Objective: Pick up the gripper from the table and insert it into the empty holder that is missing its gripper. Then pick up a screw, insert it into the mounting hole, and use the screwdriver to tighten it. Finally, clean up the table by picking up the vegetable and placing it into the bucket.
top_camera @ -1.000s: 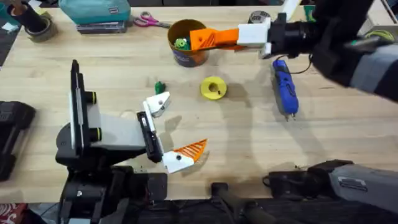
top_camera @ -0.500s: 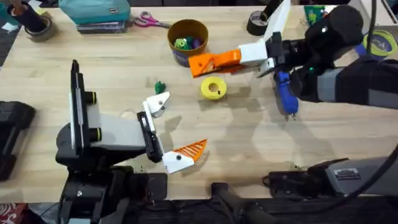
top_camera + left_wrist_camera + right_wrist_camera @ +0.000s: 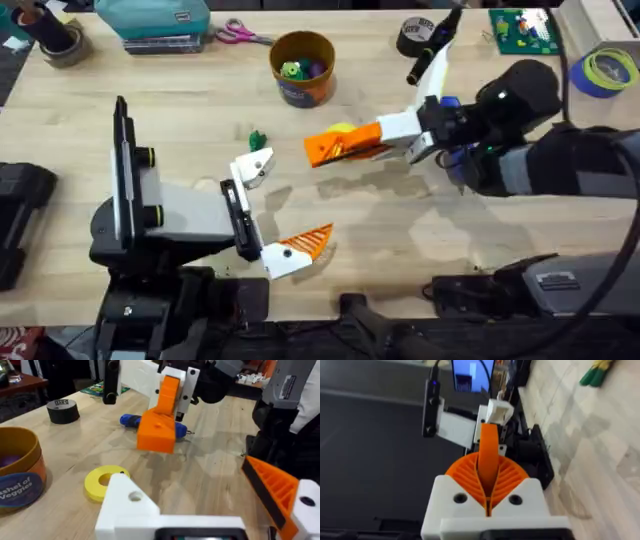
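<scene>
My right gripper (image 3: 328, 150) hangs over the table's middle, its orange pads shut on the orange ribbed gripper (image 3: 489, 442), which stands up between them. It points at my left gripper (image 3: 283, 205), which rests open near the front. One left jaw is the bare white holder (image 3: 255, 165) (image 3: 134, 505); the other carries an orange pad. The blue screwdriver (image 3: 449, 103) lies partly under my right arm. A small dark green vegetable (image 3: 257, 139) sits just beyond the holder. The yellow-orange bucket (image 3: 302, 68) stands at the back. The screw is out of view.
A flat yellow disc (image 3: 102, 482) lies under my right gripper. Black tape rolls (image 3: 414, 36) (image 3: 62, 45) sit at the back corners, with scissors (image 3: 240, 35) and a teal case (image 3: 152, 18) at the back left. A green board (image 3: 520, 28) lies at the back right.
My right gripper has swung from beside the bucket towards the front, over the yellow disc, still shut on the orange gripper. The left arm has not moved.
</scene>
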Motion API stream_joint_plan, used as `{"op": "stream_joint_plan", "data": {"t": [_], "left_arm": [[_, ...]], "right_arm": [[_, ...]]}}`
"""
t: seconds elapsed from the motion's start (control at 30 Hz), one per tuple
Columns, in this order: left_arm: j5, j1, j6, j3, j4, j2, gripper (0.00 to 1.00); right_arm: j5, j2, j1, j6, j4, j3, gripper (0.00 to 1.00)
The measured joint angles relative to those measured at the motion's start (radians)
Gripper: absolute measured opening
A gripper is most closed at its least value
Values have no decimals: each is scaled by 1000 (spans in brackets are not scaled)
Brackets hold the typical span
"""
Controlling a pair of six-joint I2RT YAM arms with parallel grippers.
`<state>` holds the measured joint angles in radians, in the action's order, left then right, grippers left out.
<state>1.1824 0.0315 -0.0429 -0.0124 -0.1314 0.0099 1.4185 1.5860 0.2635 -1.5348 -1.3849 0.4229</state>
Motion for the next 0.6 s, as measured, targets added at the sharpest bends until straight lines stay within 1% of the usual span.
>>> {"op": "stream_joint_plan", "data": {"t": [0.2,0.4,0.6], "left_arm": [[0,0,0,0,0,0,986],[0,0,0,0,0,0,986],[0,0,0,0,0,0,986]], "right_arm": [[-9,0,92,22,0,0,9],[-59,0,129,39,0,-2,9],[-124,0,172,40,-28,-35,9]]}}
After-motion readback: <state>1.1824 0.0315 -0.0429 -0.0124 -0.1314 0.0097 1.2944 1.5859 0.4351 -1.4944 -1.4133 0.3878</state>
